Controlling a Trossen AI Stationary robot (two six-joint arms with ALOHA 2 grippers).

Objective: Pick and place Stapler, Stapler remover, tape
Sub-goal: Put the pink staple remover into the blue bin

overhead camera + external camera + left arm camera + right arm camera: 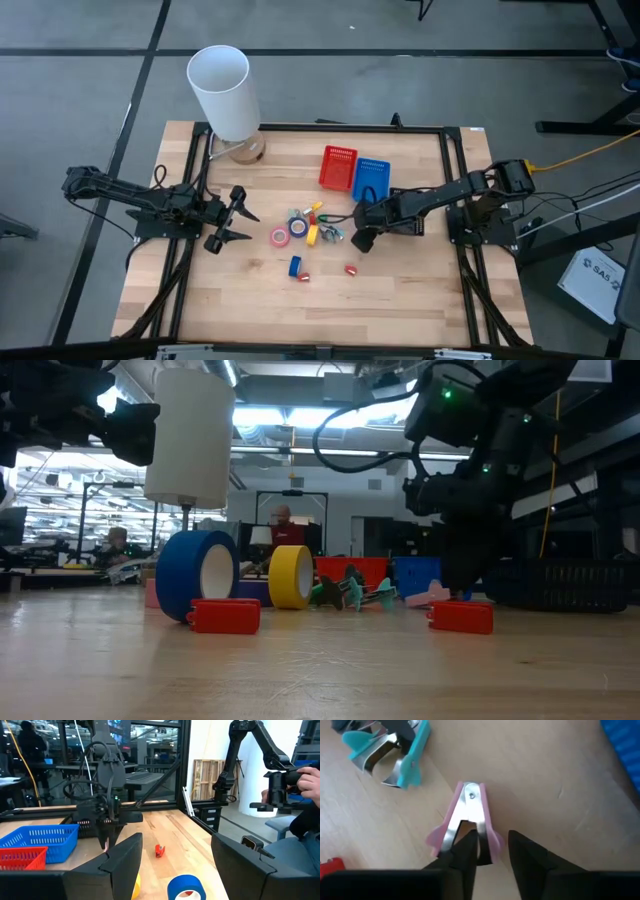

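While the right gripper (487, 851) hangs low over the counter (400, 290), its jaws stand a little apart with a pink staple remover (466, 817) lying flat just ahead of them; one finger (465, 851) overlaps the remover's wide, winged end, while the hinge end points away from the jaws. The jaws are not yet closed on it. A teal staple remover (395, 750) lies farther out beyond the pink one and off to one side of the jaws, near enough to be knocked. To do this pickup well, the jaws should, in my judgement, be centred so that one finger passes on each side of the pink wings, then go down until the tips almost touch the wood before closing; the piece is thin and springy and may skid or flip if it is pinched off-centre. The blue basket (370, 178) and red basket (338, 166) stand behind the right gripper, likely the drop place. The left gripper (238, 215) waits with its jaws part open, the pink tape roll (279, 237), blue tape roll (295, 265) and yellow tape roll (312, 235) lying ahead of them.
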